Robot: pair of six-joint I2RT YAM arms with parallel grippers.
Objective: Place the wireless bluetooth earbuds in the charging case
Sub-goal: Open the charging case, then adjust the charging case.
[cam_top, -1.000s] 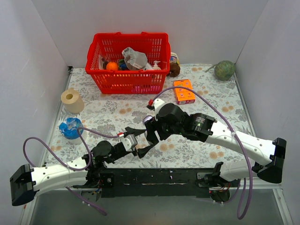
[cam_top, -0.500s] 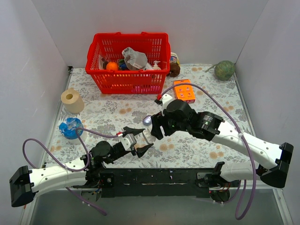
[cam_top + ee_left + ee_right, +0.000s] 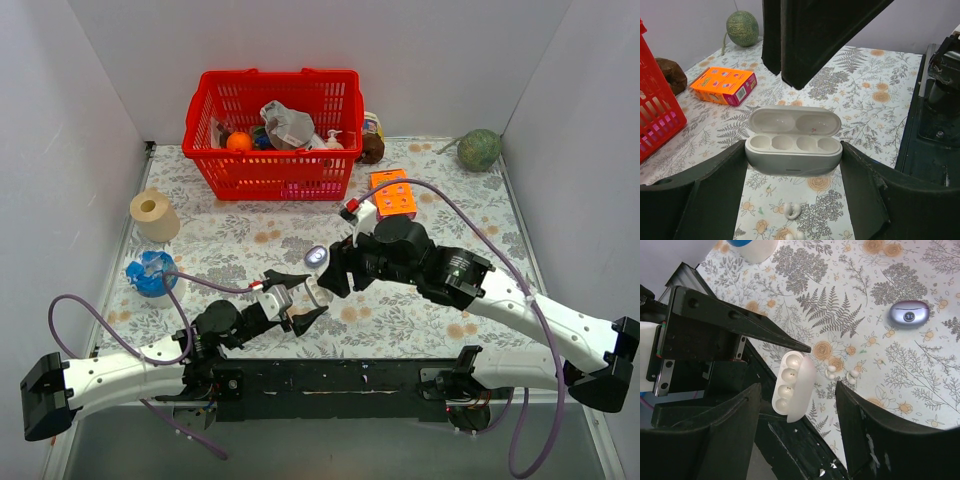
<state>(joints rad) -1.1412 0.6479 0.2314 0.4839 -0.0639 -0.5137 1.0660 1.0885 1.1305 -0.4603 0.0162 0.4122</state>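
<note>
We see the left hand (image 3: 302,296) clamped on an open white case (image 3: 792,150), while the right hand (image 3: 333,278) hangs above it with its fingers apart and nothing between them. Near the case two white buds (image 3: 831,372) lie on the counter (image 3: 920,270), and farther off the lavender charging case (image 3: 908,314) rests closed on the same counter
</note>
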